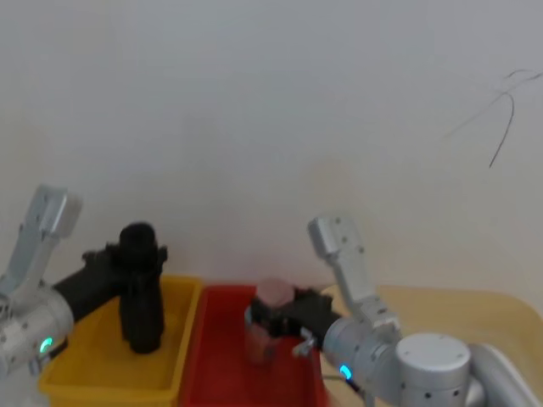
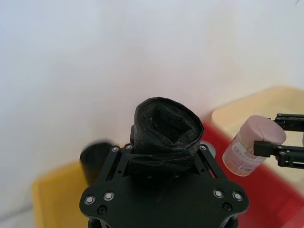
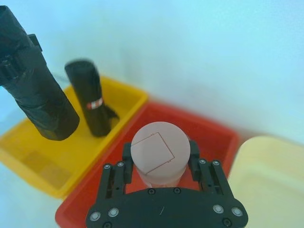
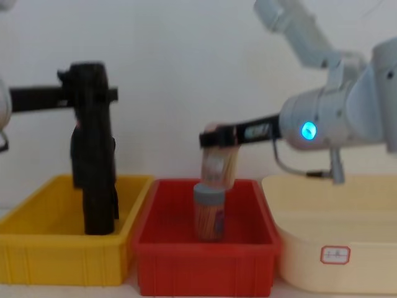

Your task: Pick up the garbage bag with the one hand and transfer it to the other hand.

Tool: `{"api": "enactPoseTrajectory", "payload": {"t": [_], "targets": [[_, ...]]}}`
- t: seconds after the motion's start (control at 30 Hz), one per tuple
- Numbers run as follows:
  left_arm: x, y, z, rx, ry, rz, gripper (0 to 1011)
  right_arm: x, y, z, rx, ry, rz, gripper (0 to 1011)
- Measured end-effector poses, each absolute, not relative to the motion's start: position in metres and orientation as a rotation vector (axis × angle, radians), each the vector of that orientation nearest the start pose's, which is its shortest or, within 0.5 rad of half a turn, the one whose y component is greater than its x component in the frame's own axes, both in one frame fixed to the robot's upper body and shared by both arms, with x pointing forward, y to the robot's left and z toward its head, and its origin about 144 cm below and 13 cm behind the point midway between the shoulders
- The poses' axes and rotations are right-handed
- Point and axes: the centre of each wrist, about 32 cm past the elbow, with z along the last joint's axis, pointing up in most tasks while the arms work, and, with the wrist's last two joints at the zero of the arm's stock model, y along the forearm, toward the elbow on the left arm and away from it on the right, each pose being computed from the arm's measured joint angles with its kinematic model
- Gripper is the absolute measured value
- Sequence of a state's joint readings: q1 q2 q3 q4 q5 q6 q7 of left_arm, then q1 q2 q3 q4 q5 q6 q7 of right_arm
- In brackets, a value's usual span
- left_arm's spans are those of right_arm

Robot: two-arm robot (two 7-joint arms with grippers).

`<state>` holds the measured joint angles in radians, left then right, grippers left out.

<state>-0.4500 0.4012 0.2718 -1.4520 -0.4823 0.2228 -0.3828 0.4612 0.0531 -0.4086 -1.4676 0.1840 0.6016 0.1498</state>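
Plain white wall [image 1: 271, 102] behind. Three bins stand abreast: yellow bin [image 4: 37, 261], red bin [image 4: 205, 273], cream bin [image 4: 335, 261].

The left end effector [image 2: 161, 164] is closed on the garbage bag [image 2: 164, 126] near its upper end. The bag's long axis is near vertical, slightly tilted, and its lower end hangs over the yellow bin. A second roll [image 3: 90, 102] stands in that bin, just beside it.

The right end effector [image 3: 159, 156] is over the red bin, clamped on a pink-lidded jar [image 4: 218, 167]. Another jar [image 4: 209, 214] stands below it.

The bag lies to the left of the right end effector, well apart, at roughly equal height.

Assessment: the receiving end effector is occupied and would need freeing before a side-on grasp across the bag's free lower length.
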Motion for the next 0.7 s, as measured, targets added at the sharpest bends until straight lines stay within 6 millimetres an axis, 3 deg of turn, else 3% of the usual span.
{"api": "enactPoseTrajectory", "payload": {"t": [0.33, 0.7], "targets": [[0.589, 0.247, 1.304, -0.084, -0.067, 0.887, 393, 0.542, -0.141, 1.301, -0.226, 0.063, -1.105, 648], [0.623, 0.196, 1.317, -0.123, -0.076, 0.737, 393, 0.534, -0.174, 1.317, -0.229, 0.010, -1.257, 648]]}}
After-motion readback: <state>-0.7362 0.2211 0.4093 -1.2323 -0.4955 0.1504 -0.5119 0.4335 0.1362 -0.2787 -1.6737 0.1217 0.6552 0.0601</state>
